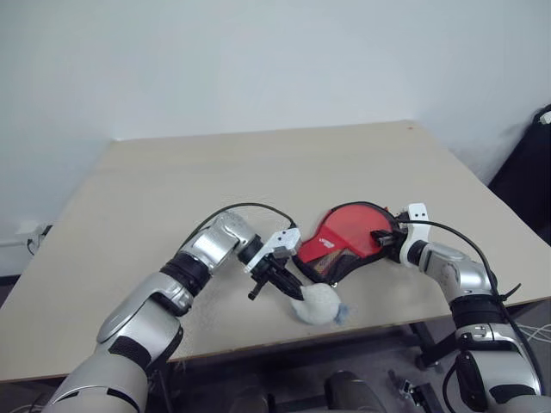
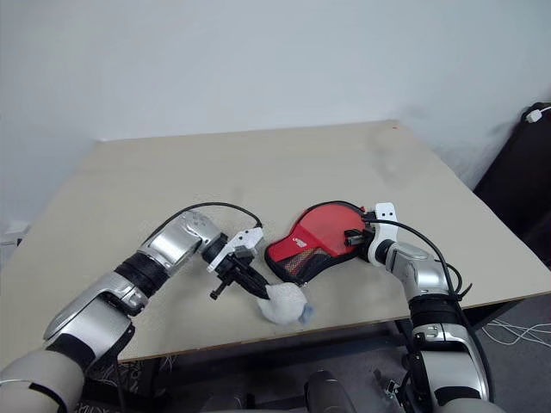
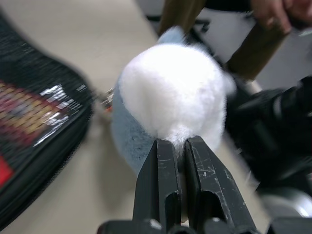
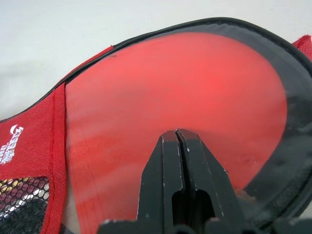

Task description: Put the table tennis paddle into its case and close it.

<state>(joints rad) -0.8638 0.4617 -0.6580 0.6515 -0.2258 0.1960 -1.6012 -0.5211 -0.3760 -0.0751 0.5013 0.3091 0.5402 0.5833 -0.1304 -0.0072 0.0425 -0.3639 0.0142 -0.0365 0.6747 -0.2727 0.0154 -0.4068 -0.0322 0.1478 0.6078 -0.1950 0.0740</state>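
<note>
The left pincer (image 3: 178, 146) is pinching the fur of a small grey-white lump (image 1: 316, 303), its two black fingers (image 3: 158, 180) pressed nearly together on a tuft. The lump is sitting on the bench (image 1: 172, 189) just beside the narrow end of the case (image 1: 344, 241), toward the bench's near edge. The right pincer (image 4: 177, 134) is resting with its fingers fully closed and gripping nothing, its tips lying against the clear window of the case at its round end. The case is lying flat on the bench between the two pincers, red panel and mesh showing. Through the window the red face of the table tennis paddle (image 4: 195, 92) is showing inside the case.
</note>
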